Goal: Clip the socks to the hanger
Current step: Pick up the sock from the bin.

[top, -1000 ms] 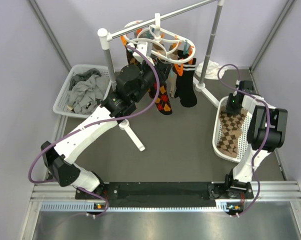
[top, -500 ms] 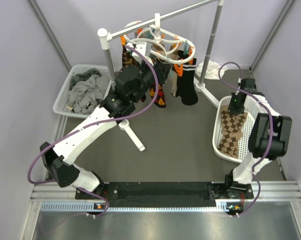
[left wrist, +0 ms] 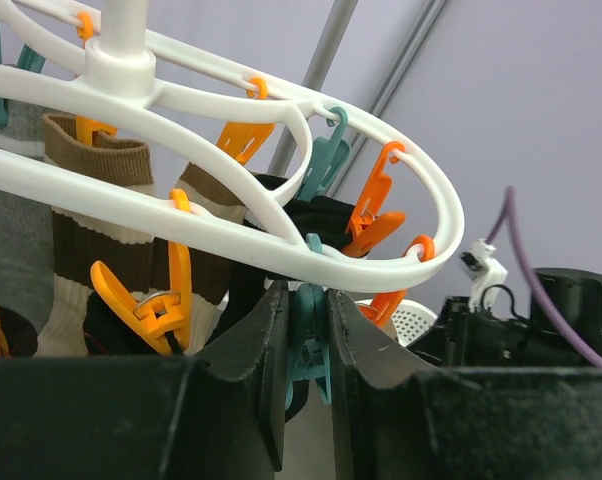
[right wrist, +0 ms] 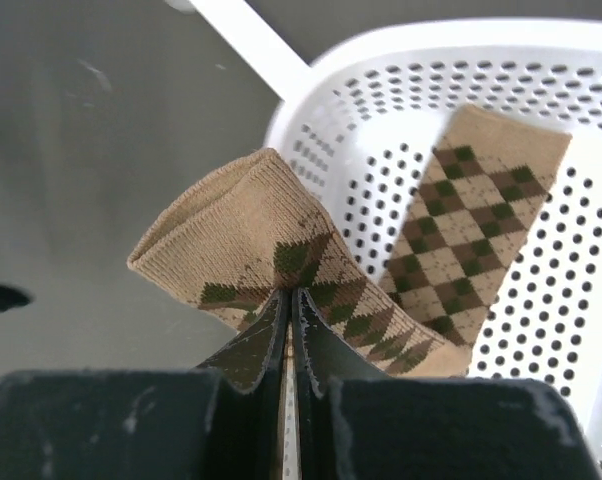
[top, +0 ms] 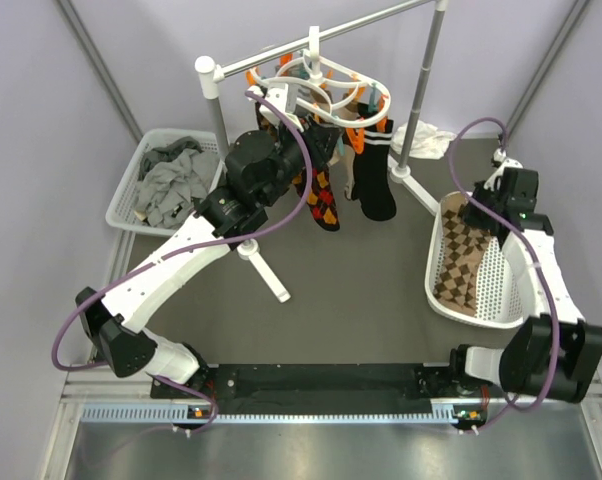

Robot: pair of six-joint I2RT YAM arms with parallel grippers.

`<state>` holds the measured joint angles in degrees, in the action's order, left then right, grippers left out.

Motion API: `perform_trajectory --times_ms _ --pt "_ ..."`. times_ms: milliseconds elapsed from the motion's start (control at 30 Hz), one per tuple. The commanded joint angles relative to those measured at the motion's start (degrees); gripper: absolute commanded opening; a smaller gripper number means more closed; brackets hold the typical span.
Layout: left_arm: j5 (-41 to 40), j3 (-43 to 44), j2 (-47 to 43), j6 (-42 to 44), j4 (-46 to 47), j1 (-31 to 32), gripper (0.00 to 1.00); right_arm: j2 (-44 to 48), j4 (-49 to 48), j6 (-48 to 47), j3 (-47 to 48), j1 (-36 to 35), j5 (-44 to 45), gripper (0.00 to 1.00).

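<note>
The white oval hanger (top: 326, 72) hangs from the rail, with orange and teal clips under its ring (left wrist: 421, 190). Argyle socks (top: 324, 200) and a black sock (top: 374, 190) dangle from it. My left gripper (top: 313, 148) reaches up under the ring, and its jaws (left wrist: 306, 320) are shut on a teal clip (left wrist: 308, 335). My right gripper (top: 479, 207) is over the white basket, shut (right wrist: 291, 297) on the folded edge of a tan argyle sock (right wrist: 246, 225), lifting that end. Another tan argyle sock (right wrist: 476, 210) lies flat in the basket.
A white mesh basket (top: 496, 290) sits at the right. A second basket (top: 131, 190) of plain grey socks (top: 171, 180) is at the left. The rail stand's post (top: 213, 95) and foot (top: 266, 270) stand mid-table. A white cloth (top: 423, 140) lies at the back.
My right gripper has shut on the tan sock and drawn its end up and back as the arm stretched out. The left gripper has kept its grip on the clip.
</note>
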<state>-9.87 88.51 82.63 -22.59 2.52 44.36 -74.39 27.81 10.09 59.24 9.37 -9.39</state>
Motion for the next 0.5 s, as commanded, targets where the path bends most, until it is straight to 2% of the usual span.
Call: perform_trajectory --times_ms 0,233,467 --pt "-0.06 -0.18 -1.86 -0.79 2.04 -0.24 0.14 10.03 -7.42 0.81 -2.46 -0.58 -6.16 0.00" --pt "0.02 -0.71 -1.60 -1.14 2.84 -0.24 0.14 18.31 -11.29 -1.56 -2.65 -1.80 -13.99 0.00" --pt "1.08 -0.88 -1.68 -1.84 4.33 -0.24 0.14 23.50 -14.88 -1.21 -0.45 -7.95 -20.32 0.00"
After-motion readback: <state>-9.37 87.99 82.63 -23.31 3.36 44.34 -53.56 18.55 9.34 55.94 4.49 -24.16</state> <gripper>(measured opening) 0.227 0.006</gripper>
